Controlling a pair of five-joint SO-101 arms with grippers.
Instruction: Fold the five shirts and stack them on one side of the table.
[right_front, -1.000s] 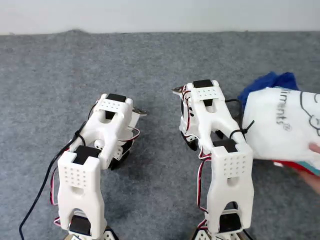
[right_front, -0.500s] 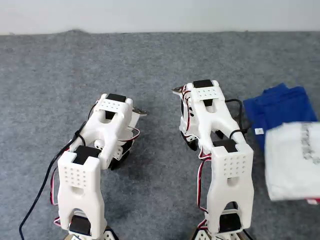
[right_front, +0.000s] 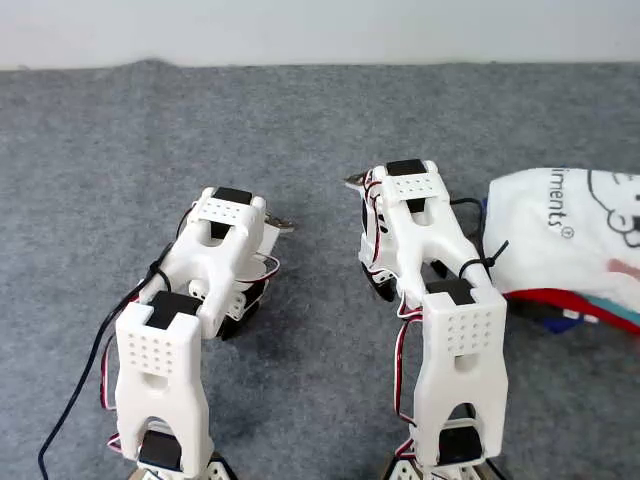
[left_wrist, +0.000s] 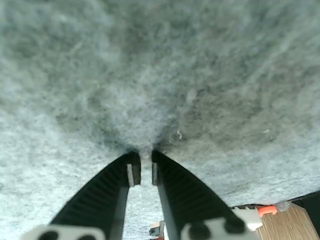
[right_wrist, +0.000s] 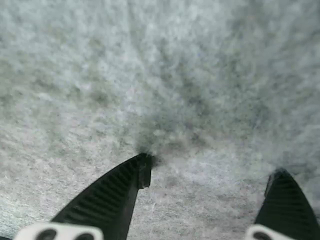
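1. The white shirt (right_front: 560, 235) tops a pile at the high view's right edge, just beside an arm, print facing up; its long axis runs across the grey felt table (right_front: 300, 130), slightly tilted, passing out of frame; a red shirt (right_front: 556, 299) peeks from beneath.
2. The left gripper (left_wrist: 141, 167) has its jaws nearly together, holding nothing.
3. The right gripper (right_wrist: 212, 175) gapes wide over the felt, empty.

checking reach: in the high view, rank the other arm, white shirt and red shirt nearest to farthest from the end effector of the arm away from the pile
From that end effector:
1. other arm, right beside it.
2. white shirt, beyond that arm, lying uppermost.
3. red shirt, edge showing under the white one, only slightly farther.
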